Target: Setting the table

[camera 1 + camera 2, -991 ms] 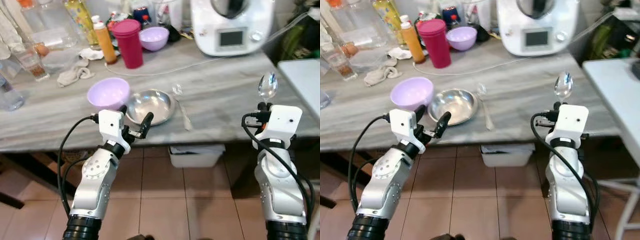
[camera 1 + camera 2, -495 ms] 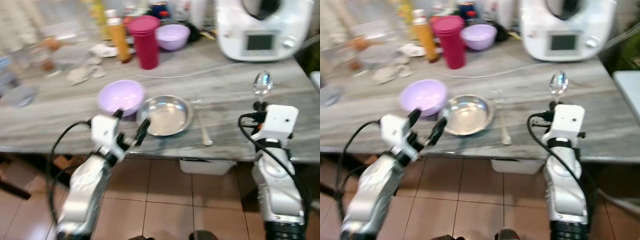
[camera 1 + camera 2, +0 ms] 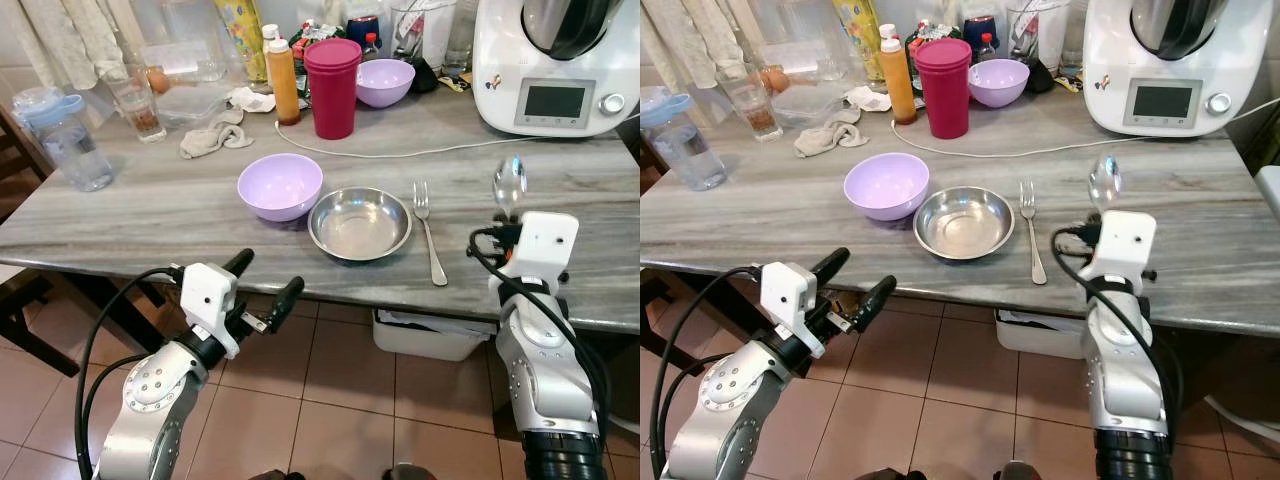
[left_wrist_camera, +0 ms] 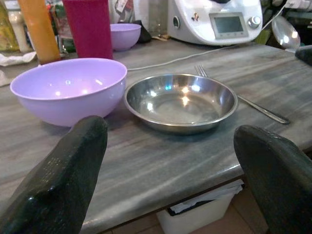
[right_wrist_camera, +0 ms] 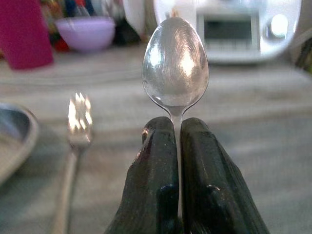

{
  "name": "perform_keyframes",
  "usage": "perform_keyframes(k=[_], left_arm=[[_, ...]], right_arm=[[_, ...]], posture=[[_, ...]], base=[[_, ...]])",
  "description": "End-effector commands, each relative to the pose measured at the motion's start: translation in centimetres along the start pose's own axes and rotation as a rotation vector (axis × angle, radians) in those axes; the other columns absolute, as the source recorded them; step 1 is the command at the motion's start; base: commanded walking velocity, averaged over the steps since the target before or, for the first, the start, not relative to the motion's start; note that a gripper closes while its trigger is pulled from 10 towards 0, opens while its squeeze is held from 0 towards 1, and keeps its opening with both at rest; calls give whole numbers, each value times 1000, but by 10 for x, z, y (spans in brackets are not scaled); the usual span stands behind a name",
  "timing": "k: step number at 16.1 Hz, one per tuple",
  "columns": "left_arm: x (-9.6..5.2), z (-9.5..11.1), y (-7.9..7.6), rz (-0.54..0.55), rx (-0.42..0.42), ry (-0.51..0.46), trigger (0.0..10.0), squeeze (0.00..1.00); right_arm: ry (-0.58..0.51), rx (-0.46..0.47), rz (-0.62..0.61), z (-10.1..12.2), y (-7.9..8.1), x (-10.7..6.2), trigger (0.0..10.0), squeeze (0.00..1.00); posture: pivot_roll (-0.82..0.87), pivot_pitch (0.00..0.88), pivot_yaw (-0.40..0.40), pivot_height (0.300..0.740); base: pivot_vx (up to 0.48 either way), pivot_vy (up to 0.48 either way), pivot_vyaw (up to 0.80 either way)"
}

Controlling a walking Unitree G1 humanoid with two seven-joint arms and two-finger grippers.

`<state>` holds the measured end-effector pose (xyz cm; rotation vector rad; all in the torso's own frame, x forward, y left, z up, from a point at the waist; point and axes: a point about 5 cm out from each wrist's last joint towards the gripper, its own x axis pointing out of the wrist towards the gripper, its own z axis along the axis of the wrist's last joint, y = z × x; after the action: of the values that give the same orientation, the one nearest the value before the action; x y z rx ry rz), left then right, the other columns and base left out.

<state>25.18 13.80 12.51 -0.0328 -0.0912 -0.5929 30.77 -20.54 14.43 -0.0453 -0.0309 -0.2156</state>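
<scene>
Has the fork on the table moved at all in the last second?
No. The fork lies just to the right of the steel bowl, tines toward the back, as before. The whole picture shifted because the camera moved.

Bare worktop [image 3: 560,190] lies at 3 o'clock of the fork [image 3: 428,230], between it and the spoon [image 3: 508,183] pinched upright in the right gripper [image 3: 508,222]. At 9 o'clock of the fork sit the steel bowl [image 3: 360,222] and purple bowl [image 3: 280,186]. The food processor [image 3: 555,60], red tumbler [image 3: 332,88] and bottles crowd 12 o'clock.
</scene>
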Motion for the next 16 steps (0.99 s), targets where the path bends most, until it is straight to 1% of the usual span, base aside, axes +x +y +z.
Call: perform_keyframes(k=[1, 3, 4, 5, 6, 7, 9, 11, 13, 16], left_arm=[[-1, 4, 0, -25, 12, -1, 10000, 0], [0, 4, -1, -61, 5, 2, 10000, 0], [0, 3, -2, -78, 4, 3, 10000, 0], [0, 2, -4, -136, -1, 13, 10000, 0], [0, 2, -5, -158, -3, 18, 10000, 0], [-1, 1, -6, -170, -8, 22, 10000, 0], [-1, 0, -6, -177, -4, 28, 10000, 0], [-2, -2, -8, -200, -12, 31, 10000, 0], [-1, -3, -9, -216, -15, 34, 10000, 0], [-2, -1, -12, -223, -15, 31, 10000, 0]], right_arm=[[21, 34, 1, -1, 1, 3, 10000, 0], [55, 0, 26, -4, 3, 10, 10000, 0], [60, 1, 28, -4, 2, 12, 10000, 0], [80, 15, 40, -5, 3, 18, 10000, 0], [81, 16, 51, -3, 5, 23, 10000, 0], [74, 19, 59, 0, 6, 27, 10000, 0], [109, 37, 77, -1, 10, 34, 10000, 0], [143, 69, 95, -5, 15, 38, 10000, 0], [164, 65, 113, -9, 20, 37, 10000, 0], [208, 73, 132, -19, 23, 36, 10000, 0]], posture=[[-187, 138, 99, 740], [-187, 141, 99, 740], [-187, 141, 99, 740], [-187, 146, 96, 740], [-186, 148, 96, 740], [-188, 148, 96, 740], [-187, 149, 95, 740], [-182, 148, 93, 740], [-179, 147, 89, 740], [-177, 146, 88, 740]], base=[[0, 0, 0], [0, 0, 0], [0, 0, 0], [0, 0, 0], [0, 0, 0], [0, 0, 0], [0, 0, 0], [0, 0, 0], [0, 0, 0], [0, 0, 0]])
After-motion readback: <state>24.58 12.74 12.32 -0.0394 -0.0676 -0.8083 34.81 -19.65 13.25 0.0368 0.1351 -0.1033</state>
